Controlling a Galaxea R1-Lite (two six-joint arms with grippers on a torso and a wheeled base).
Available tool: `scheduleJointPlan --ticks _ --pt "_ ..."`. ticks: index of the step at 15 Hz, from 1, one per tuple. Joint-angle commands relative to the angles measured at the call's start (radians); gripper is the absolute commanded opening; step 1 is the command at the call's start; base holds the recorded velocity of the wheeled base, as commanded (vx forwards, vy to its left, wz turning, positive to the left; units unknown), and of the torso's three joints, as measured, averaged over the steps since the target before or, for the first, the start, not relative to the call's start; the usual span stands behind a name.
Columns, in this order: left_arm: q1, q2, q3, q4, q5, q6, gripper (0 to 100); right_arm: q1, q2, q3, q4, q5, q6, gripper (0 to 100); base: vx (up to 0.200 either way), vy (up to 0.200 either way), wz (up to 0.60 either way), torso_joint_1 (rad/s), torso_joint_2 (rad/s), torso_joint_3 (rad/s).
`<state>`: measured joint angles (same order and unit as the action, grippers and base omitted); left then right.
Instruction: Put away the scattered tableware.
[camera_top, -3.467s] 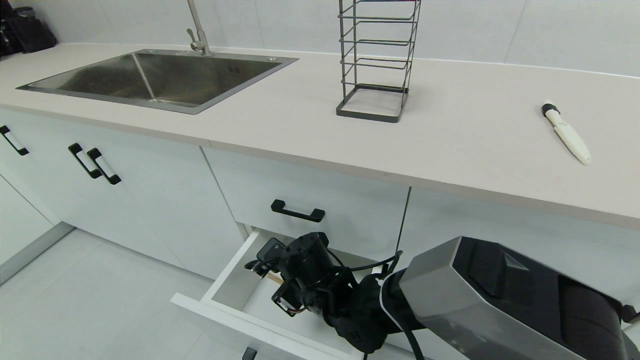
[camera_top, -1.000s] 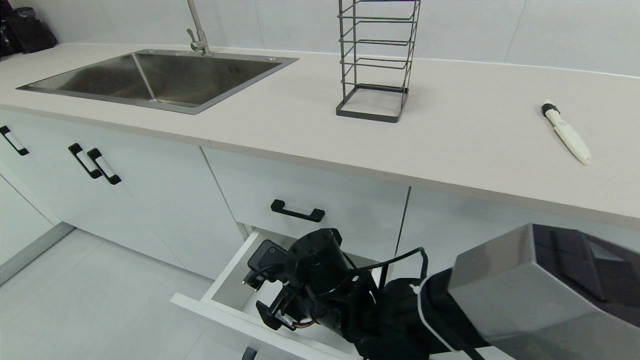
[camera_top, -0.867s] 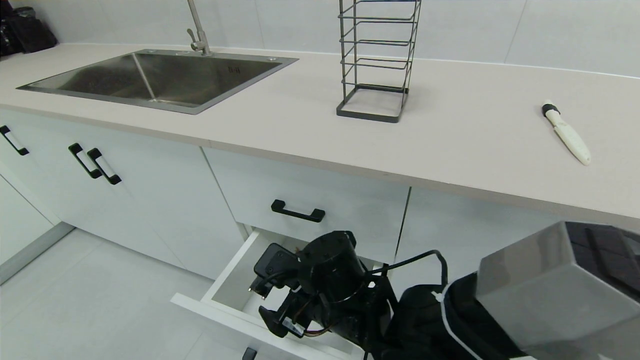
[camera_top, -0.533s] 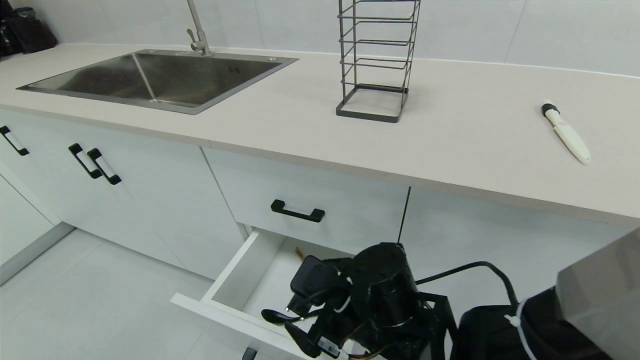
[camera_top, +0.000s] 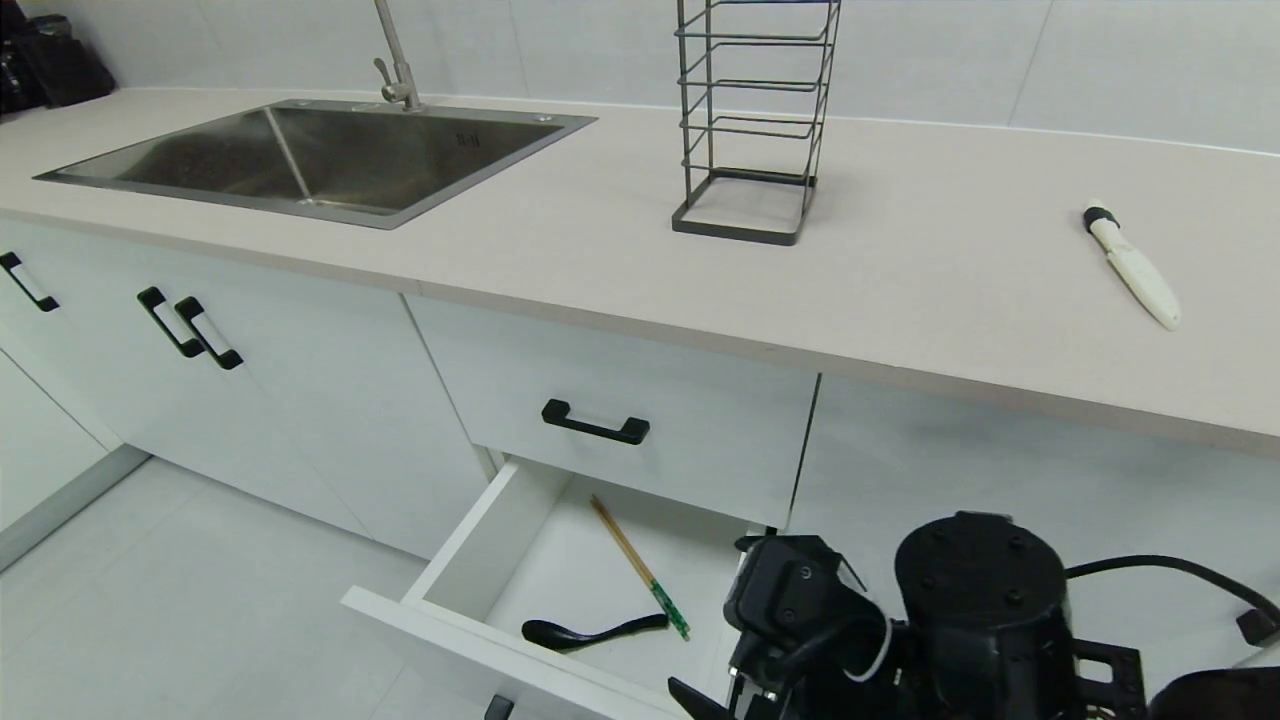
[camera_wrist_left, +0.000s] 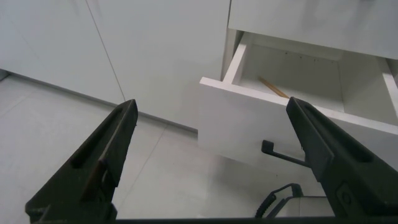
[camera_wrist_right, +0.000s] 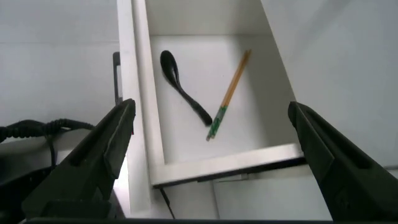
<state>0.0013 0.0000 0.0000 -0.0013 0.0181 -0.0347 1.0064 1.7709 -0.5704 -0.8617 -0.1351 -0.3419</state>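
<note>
One spoon (camera_top: 590, 631), one knife (camera_top: 1132, 265), one rack (camera_top: 740, 234)

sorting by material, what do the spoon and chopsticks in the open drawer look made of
Spoon: smooth black with a faint sheen, likely plastic or glazed ceramic; the look leaves it open. Chopsticks: probably wood or bamboo, going by the matt tan shafts with green-painted ends.

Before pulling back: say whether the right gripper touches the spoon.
Apart: right wrist view shows the spoon in the drawer, beyond the open right gripper.
</note>
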Motion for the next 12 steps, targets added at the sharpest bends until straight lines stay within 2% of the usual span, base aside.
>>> scheduleJointPlan --ticks 1,3,5,9,11,12 --pt "0.0 0.0 0.0 0.0 0.0 -0.001 100 -0.005 -0.126 0.101 -0.008 0.005 0.006 100 0.0 0.0 0.0 0.0 0.0 0.0" --pt "0.0 0.0 0.0 0.0 0.0 -0.001 100 -0.006 -0.22 0.173 -0.007 0.0 0.004 100 0.0 0.0 0.0 0.0 0.0 0.0" --pt "0.0 0.0 0.0 0.0 0.0 -0.001 100 -0.091 -0.306 0.225 0.001 0.006 0.004 100 0.0 0.0 0.0 0.0 0.0 0.0" --pt "0.0 0.0 0.0 0.0 0.0 -0.001 100 -0.135 -0.413 0.294 0.03 0.005 0.004 100 0.0 0.0 0.0 0.0 0.0 0.0" --pt "0.0 0.0 0.0 0.0 0.0 -0.001 100 -0.299 -0.651 0.442 0.104 0.066 -0.02 100 0.0 0.0 0.0 0.0 0.0 0.0" --pt "0.0 0.0 0.0 0.0 0.0 -0.001 100 -0.348 -0.748 0.472 0.127 0.083 -0.042 100 0.0 0.0 0.0 0.0 0.0 0.0"
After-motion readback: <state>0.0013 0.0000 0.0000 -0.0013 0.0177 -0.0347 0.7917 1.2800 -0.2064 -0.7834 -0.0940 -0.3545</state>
